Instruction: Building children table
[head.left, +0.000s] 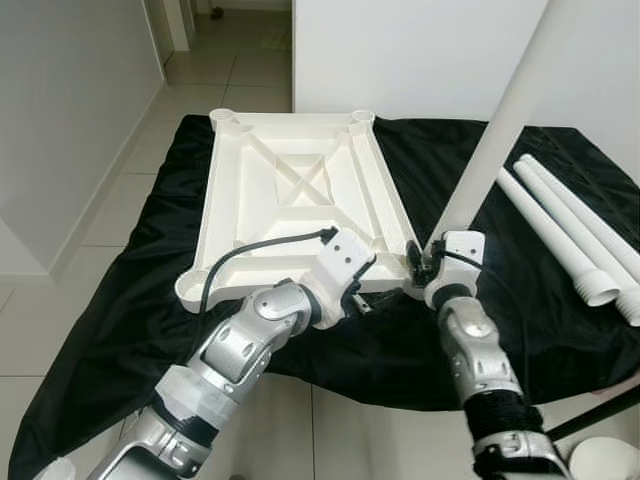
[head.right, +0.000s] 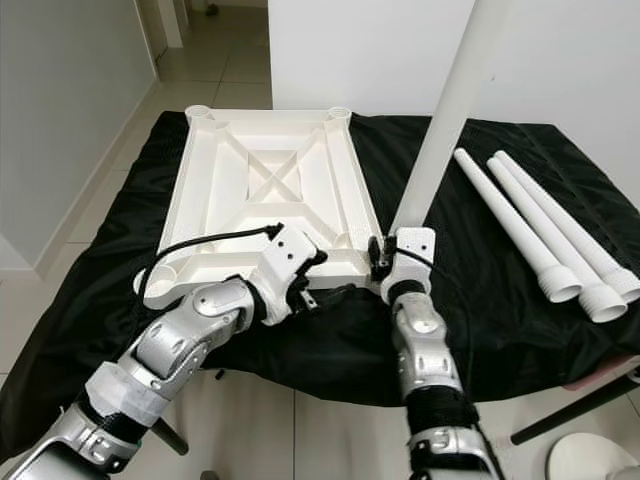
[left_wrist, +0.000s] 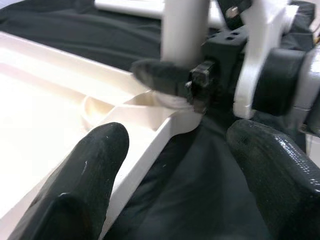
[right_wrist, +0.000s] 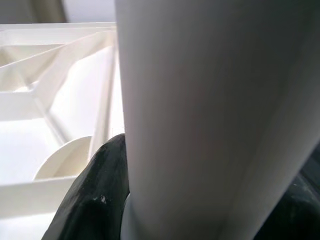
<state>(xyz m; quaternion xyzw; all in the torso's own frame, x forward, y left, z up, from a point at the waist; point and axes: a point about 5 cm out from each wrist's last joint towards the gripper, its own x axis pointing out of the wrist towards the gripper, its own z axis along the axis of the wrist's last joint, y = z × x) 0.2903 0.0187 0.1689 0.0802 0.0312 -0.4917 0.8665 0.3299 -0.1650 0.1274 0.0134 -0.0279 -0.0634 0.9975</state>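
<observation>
A home: tiled floor (head.left: 120, 210), white walls (head.left: 60, 110) and a hallway (head.left: 235, 45) beyond.

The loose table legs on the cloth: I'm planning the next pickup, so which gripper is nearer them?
Right. The right gripper holds an upright leg at the tabletop corner, beside the loose legs. The left gripper sits farther away, at the tabletop's near edge.

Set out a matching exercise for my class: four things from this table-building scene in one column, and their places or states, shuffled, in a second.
1. tabletop
2. held leg
3. spare legs
4. left gripper

A. lying flat on the cloth, robot's right
B. open, by the tabletop's near edge
C. upside down, ribs showing
D. tilted, gripped by the right gripper

Pairs: 1-C, 2-D, 3-A, 4-B
</observation>
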